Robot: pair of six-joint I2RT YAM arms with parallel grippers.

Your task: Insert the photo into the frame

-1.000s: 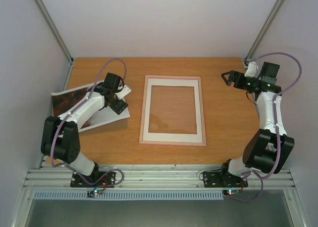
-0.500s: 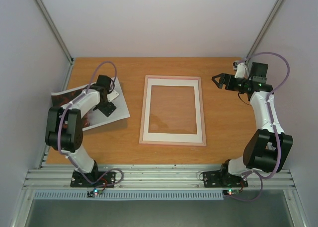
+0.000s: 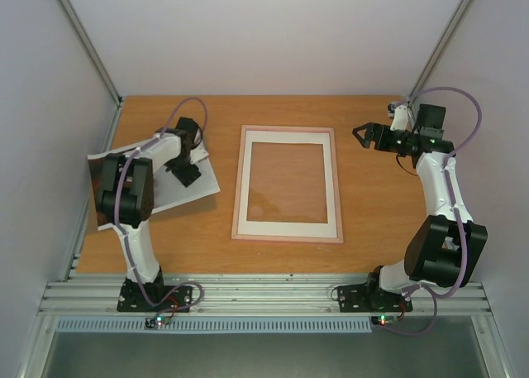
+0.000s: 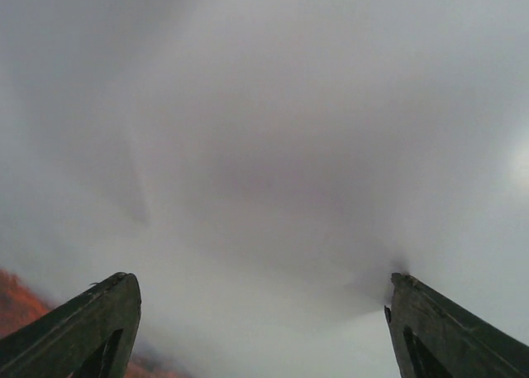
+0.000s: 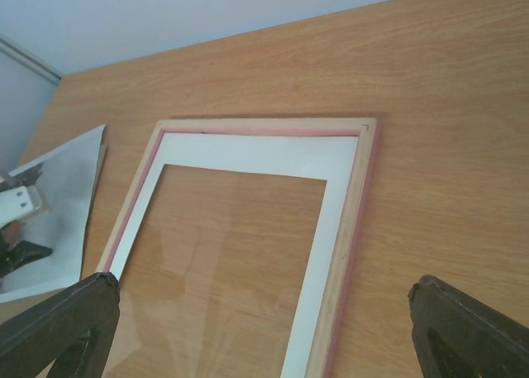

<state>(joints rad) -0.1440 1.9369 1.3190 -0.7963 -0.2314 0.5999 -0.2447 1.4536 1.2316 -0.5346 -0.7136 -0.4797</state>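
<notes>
Photo (image 3: pixel 198 186) lies flat on the left side of the bench (image 3: pixel 376 212), skewed, its pale grey part toward the frame (image 3: pixel 336 188) and the dark red part at the far left edge, half hidden under the left arm. The photo is not in the frame: there is a strip of bare wood between its nearest corner and the frame's left rail. Left tool (image 3: pixel 187 174) is right down over the photo's grey area. In the left wrist view the print fills the whole shot (blurry, a sliver of orange bottom left) and both fingers (image 4: pixel 87 324) stand wide apart, so it is spread and nothing is gripped. Cannot tell if the tips touch the print. The frame lies flat at the bench centre, long side running away from the arm bases, pink rim, with a white mat (image 3: pixel 285 140) sitting inside it. Bench wood shows through the clear middle. Right tool (image 3: pixel 361 136) hangs above bare bench just right of the frame's far right corner, pointing toward it, jaws spread wide and empty. The right wrist view looks down across the frame, with the photo's edge at far left.
</notes>
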